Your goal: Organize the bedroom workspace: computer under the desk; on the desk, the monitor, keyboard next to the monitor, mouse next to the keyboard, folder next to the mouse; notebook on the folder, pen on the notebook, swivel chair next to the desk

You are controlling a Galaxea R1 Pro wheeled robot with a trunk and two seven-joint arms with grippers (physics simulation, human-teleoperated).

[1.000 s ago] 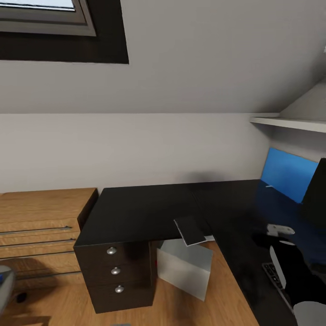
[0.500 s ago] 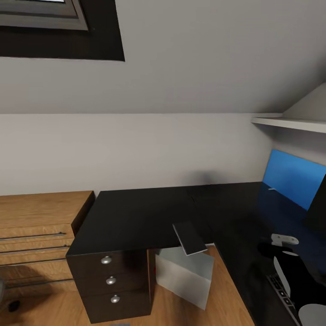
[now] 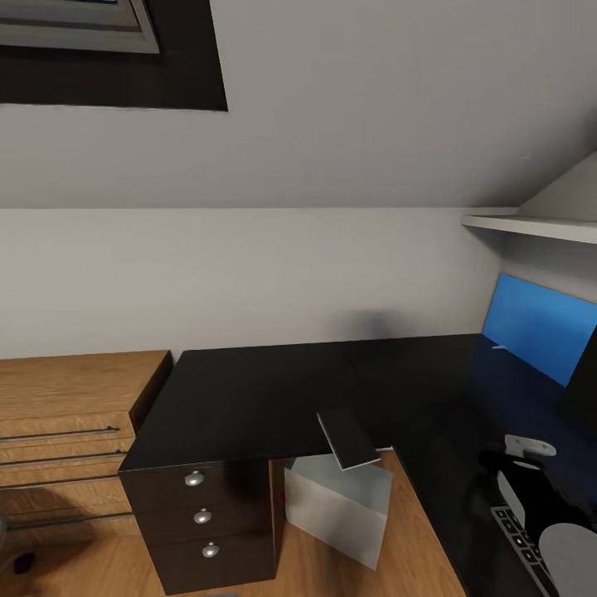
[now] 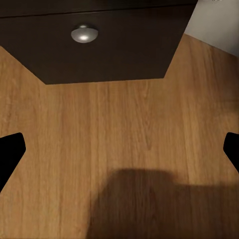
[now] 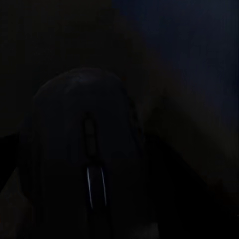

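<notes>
Nearest, at the lower right of the head view, the right arm hangs over the black surface [image 3: 249, 390], and its claw [image 3: 506, 464] sits low above the glossy top beside a corner of the keyboard [image 3: 521, 543]. In the right wrist view the dark rounded mouse [image 5: 87, 164] lies directly under that claw, its scroll wheel catching a thin glint. It is too dark to tell whether the fingers close on the mouse or only hover over it.

The left claw [image 4: 119, 149] points at the wood plank floor [image 4: 124, 149]. Its two black fingertips [image 4: 10, 149] stand wide apart at either edge of the left wrist view, with nothing between them. Just ahead of it is the foot of the black drawer unit [image 3: 203, 518] with a round silver knob [image 4: 84, 34]. All three drawers are shut, so their contents cannot be seen.

Under the surface, next to the drawers, stands the light grey computer [image 3: 336, 506]. Above it the dark notebook [image 3: 348, 438] lies at the inner corner of the L, its edge jutting past the rim. To the left stands a light wooden drawer chest [image 3: 66, 414], also shut.

Farther right, the blue back panel [image 3: 539, 332] rises behind the surface, and the black edge of the monitor [image 3: 584, 373] cuts in beside it. A white wall shelf [image 3: 531, 225] and a dark-framed skylight [image 3: 108, 58] lie beyond.
</notes>
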